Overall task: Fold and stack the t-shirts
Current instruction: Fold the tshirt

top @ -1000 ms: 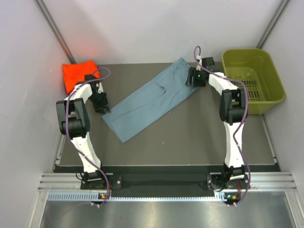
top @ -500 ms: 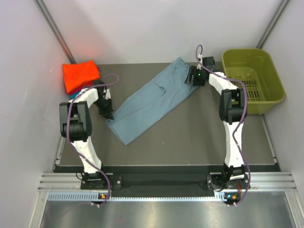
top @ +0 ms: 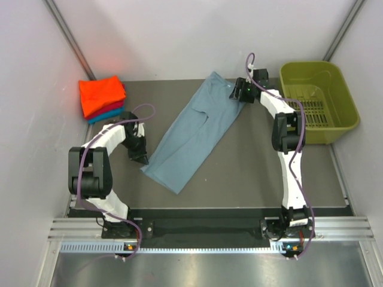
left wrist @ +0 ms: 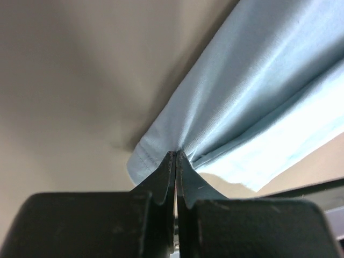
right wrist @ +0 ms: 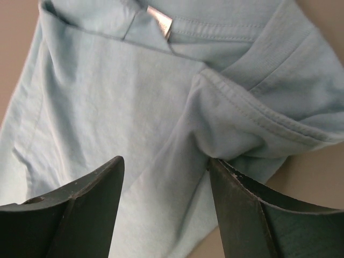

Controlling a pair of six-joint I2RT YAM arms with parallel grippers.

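The grey-blue t-shirt (top: 194,128) lies folded into a long strip, slanting from the back middle of the table toward the near left. My left gripper (top: 142,159) is shut on its near-left hem corner; in the left wrist view the fingertips (left wrist: 176,154) pinch the bunched hem of the t-shirt (left wrist: 252,91). My right gripper (top: 239,91) stands open over the collar end. In the right wrist view it (right wrist: 165,159) straddles a raised fold just below the neck tag (right wrist: 159,21). Folded orange (top: 102,92), red (top: 111,108) and teal (top: 103,117) t-shirts are stacked at the back left.
An olive-green plastic basket (top: 344,98) stands at the back right, beside the right arm. White walls close in the table on the left, right and back. The dark table (top: 251,167) shows bare at the near right.
The left gripper closed on the shirt's hem corner and pulled it nearer and rightward. The strip now lies steeper. The right gripper shifted slightly back and left, still open.
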